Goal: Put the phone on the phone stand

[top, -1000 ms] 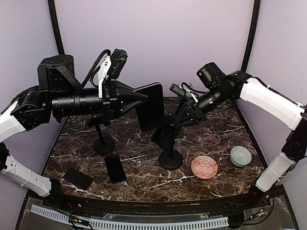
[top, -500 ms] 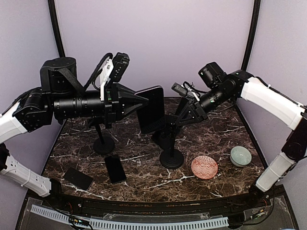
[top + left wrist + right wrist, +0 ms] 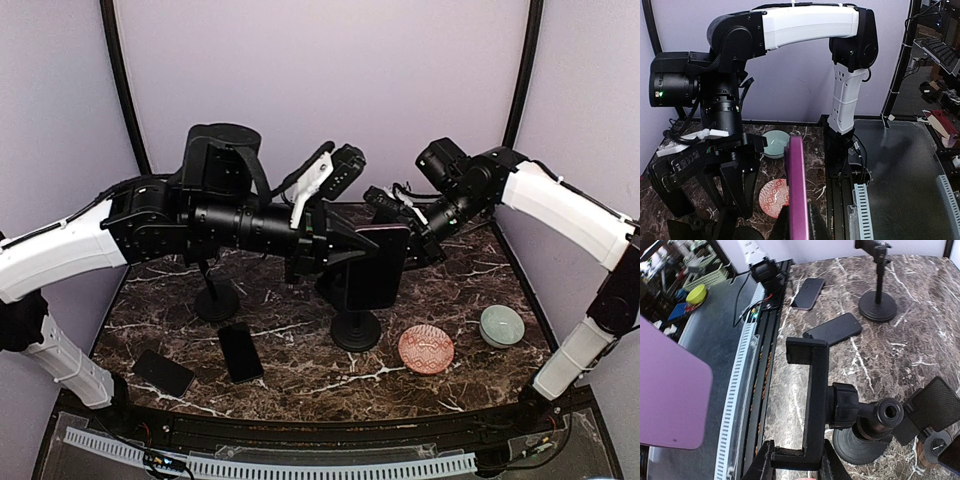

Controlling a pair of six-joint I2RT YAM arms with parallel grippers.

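**Phone held up beside the stand, not in it yet**

From where I'm standing, both arms meet over the middle of the marble tabletop (image 3: pixel 300 378). The left end effector (image 3: pixel 350 255) is pinched tight on the phone (image 3: pixel 375 268), holding it upright in the air by its upper part. In the left wrist view the phone shows edge-on, a thin purple strip (image 3: pixel 797 185) rising between the two fingers.

The right end effector (image 3: pixel 797 466) has narrowed onto the phone stand (image 3: pixel 355 330), with its fingers closed on either side of the lower arm of the clamp (image 3: pixel 812 400). The clamp's slot holds nothing. The stand's round base sits on the tabletop, near the middle.

In the right wrist view the purple back of the phone (image 3: pixel 670 395) hangs to one side of the clamp, close but apart from it. From above, the phone sits just in front of the stand's head and hides it.

Elsewhere on the tabletop, a second stand (image 3: pixel 215 300) is off to the left. A spare phone (image 3: pixel 240 351) and another handset (image 3: pixel 165 372) lie flat near the front-left. A patterned dish (image 3: pixel 426 348) and a pale green bowl (image 3: pixel 501 325) sit to the right.
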